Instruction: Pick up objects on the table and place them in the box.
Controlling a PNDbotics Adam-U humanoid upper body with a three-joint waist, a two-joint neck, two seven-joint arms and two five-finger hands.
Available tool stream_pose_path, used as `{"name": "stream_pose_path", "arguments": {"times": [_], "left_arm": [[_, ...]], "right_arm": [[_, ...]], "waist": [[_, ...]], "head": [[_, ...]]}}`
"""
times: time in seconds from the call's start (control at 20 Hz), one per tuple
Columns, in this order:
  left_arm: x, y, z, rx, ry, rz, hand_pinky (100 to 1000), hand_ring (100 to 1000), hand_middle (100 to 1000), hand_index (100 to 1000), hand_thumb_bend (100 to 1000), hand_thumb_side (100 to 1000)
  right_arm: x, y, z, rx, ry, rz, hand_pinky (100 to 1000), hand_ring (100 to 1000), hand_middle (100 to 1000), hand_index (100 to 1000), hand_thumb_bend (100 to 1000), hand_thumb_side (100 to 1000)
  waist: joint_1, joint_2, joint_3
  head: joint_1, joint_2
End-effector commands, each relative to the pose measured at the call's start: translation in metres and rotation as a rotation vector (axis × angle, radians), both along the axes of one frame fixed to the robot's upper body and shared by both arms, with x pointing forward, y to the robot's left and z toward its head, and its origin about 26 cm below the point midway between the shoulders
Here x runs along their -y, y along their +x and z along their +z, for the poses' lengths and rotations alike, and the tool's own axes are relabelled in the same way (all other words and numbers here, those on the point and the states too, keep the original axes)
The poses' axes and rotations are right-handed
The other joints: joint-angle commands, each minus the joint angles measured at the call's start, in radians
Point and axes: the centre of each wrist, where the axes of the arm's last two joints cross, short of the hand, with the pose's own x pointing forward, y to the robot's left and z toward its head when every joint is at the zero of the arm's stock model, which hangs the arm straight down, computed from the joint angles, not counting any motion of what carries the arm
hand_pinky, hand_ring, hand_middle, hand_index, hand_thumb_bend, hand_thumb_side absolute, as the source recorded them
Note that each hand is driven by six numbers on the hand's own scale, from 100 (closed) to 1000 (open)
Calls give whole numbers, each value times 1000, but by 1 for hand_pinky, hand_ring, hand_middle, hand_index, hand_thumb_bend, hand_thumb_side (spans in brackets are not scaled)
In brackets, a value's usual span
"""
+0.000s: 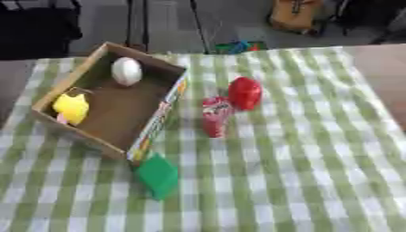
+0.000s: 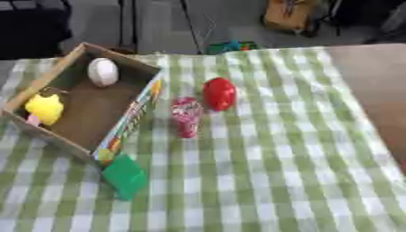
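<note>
In the left eye view, no robot hand shows, so I cannot tell what either hand is doing. The brown box (image 1: pixel 119 108) sits near the table's (image 1: pixel 317 172) left edge. Inside lie a white egg shape (image 1: pixel 126 71) and a yellow thing (image 1: pixel 71 108), too fuzzy to name.

In the right eye view, a green block (image 2: pixel 125 176) touches the box's near corner. A red round thing (image 2: pixel 219 94) and a red-and-white packet (image 2: pixel 187 116) lie just beside the box, mid-table.

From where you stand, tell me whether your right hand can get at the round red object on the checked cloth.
Probably yes. The round red object lies in the open on the green checked cloth, bare cloth on its right. Only the red-and-white packet sits close, on its left. Neither hand shows.
</note>
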Motion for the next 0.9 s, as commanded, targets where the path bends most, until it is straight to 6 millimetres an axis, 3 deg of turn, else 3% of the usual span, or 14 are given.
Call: {"name": "stream_pose_path", "arguments": {"times": [0.05,0.5,0.7,0.9], "left_arm": [[-4,-3,7,28,16,12,830,854,869,857,189,1000],[-4,-4,7,25,19,14,830,854,868,857,189,1000],[-4,-4,6,18,26,11,830,854,868,857,189,1000],[-2,-4,4,6,36,2,830,854,867,856,187,1000]], "right_arm": [[0,-4,9,31,-16,-5,627,810,886,912,100,828],[-4,-4,16,32,-41,1,652,833,893,922,100,821],[-15,-5,46,3,-146,-26,683,848,900,947,100,823],[-43,-11,94,-159,-382,-120,687,840,872,954,100,817]], "waist": [[-2,-17,-1],[-6,-19,1],[-13,-29,3],[-25,-41,12]], "head": [[-2,-11],[-7,-7],[-18,5],[-39,19]]}}
